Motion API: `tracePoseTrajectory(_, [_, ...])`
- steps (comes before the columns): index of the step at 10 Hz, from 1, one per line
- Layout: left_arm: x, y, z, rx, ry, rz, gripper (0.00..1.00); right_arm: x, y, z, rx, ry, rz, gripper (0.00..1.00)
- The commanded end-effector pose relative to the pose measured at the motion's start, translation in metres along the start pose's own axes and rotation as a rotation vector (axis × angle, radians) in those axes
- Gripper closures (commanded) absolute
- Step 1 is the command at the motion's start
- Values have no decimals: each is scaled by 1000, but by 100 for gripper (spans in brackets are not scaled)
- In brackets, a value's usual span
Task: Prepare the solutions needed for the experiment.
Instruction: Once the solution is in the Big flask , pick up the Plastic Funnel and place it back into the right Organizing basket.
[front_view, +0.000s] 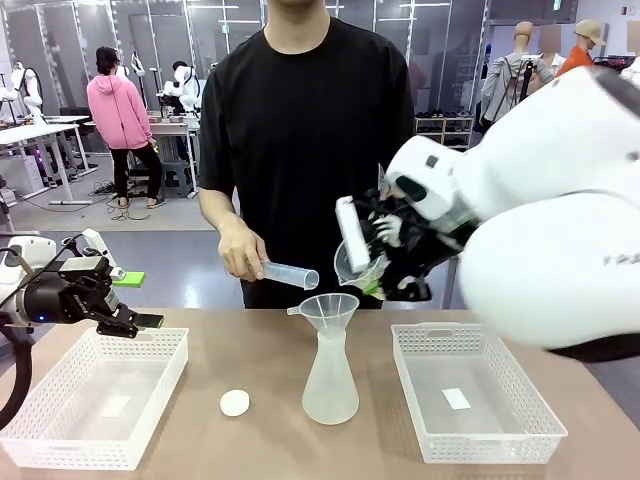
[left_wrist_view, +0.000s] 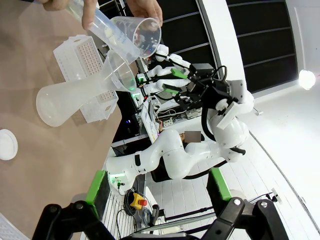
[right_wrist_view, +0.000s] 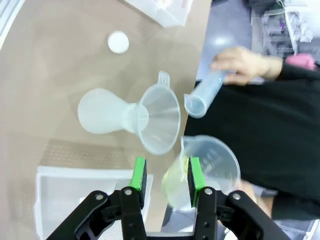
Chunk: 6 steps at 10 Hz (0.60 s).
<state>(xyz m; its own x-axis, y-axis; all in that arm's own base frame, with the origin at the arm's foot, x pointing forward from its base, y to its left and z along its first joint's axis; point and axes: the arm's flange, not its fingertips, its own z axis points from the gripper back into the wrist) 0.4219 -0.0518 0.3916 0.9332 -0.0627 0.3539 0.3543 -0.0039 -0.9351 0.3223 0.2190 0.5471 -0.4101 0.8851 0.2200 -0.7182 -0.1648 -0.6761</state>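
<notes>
My right gripper (front_view: 372, 262) (right_wrist_view: 167, 172) is shut on a clear beaker (right_wrist_view: 212, 162) and holds it tilted just right of and above the funnel (front_view: 331, 309). The solutions (right_wrist_view: 175, 189) show as pale yellow-green liquid pooled low in that beaker (front_view: 358, 266). The funnel sits in a frosted conical flask (front_view: 330, 385) at mid-table. A person's hand (front_view: 240, 250) tips a clear measuring cylinder (front_view: 290, 272) over the funnel from the left. My left gripper (front_view: 125, 318) (left_wrist_view: 156, 200) hangs open and empty over the left basket (front_view: 40, 440). Its wrist view shows the cylinder (left_wrist_view: 135, 35), funnel (left_wrist_view: 117, 70) and flask (left_wrist_view: 62, 102).
A white basket (front_view: 530, 440) stands at the right with a small white slip inside. A small white disc (front_view: 235, 403) lies on the table between the left basket and the flask. The person stands close behind the table's far edge.
</notes>
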Motion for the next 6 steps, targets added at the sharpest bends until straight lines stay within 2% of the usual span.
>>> tracePoseTrajectory(1, [0,-1,0,-4,-1,-2,0,-35,7,30,43,63,-155,56])
tracePoseTrajectory(3, [0,-1,0,-4,-1,-2,0,-69,11,48,130,118,-369,56])
tracePoseTrajectory(5, [0,-1,0,-4,-1,-2,0,-83,18,55,191,156,-456,56])
tracePoseTrajectory(6, [0,-1,0,-4,-1,-2,0,-82,20,57,214,217,-478,56])
